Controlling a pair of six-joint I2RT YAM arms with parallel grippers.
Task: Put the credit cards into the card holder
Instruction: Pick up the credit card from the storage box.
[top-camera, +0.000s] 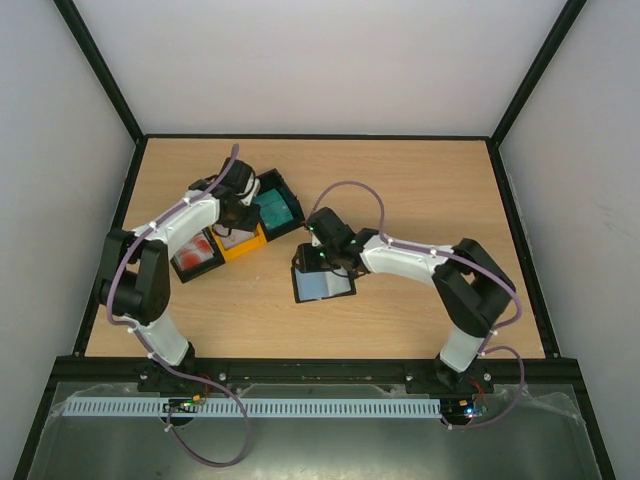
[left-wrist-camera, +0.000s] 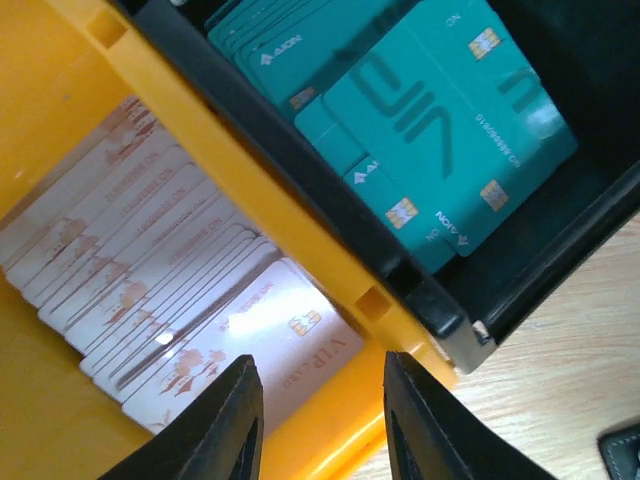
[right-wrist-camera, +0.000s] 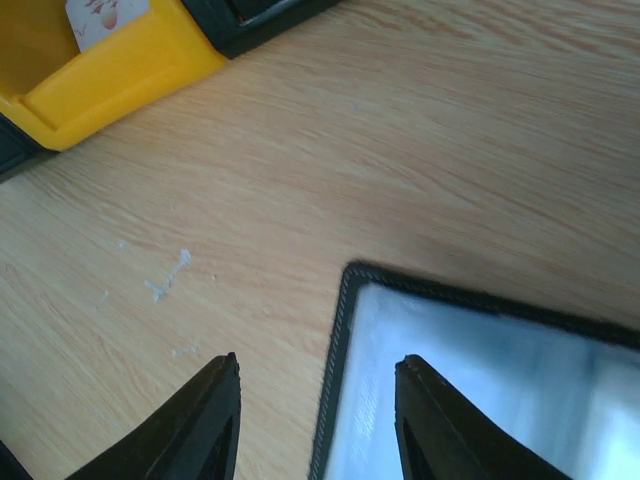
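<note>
1. Credit cards (top-camera: 277, 208), thin plastic rectangles, sit in bins at the upper left of the overhead view. The teal-green ones (left-wrist-camera: 430, 130) fill a black plastic bin (left-wrist-camera: 560, 250), and white ones with reddish print (left-wrist-camera: 150, 270) fill the yellow plastic bin (left-wrist-camera: 60, 430) touching it.
2. The left gripper (left-wrist-camera: 320, 400) hovers over the white cards, jaws apart and holding nothing.
3. The black rectangular card holder (top-camera: 322, 283) lies flat on the wooden table (top-camera: 430, 190) near the centre, pale sheen upward.
4. The right gripper (right-wrist-camera: 315, 370) hangs over the holder's corner, jaws apart and empty.
</note>
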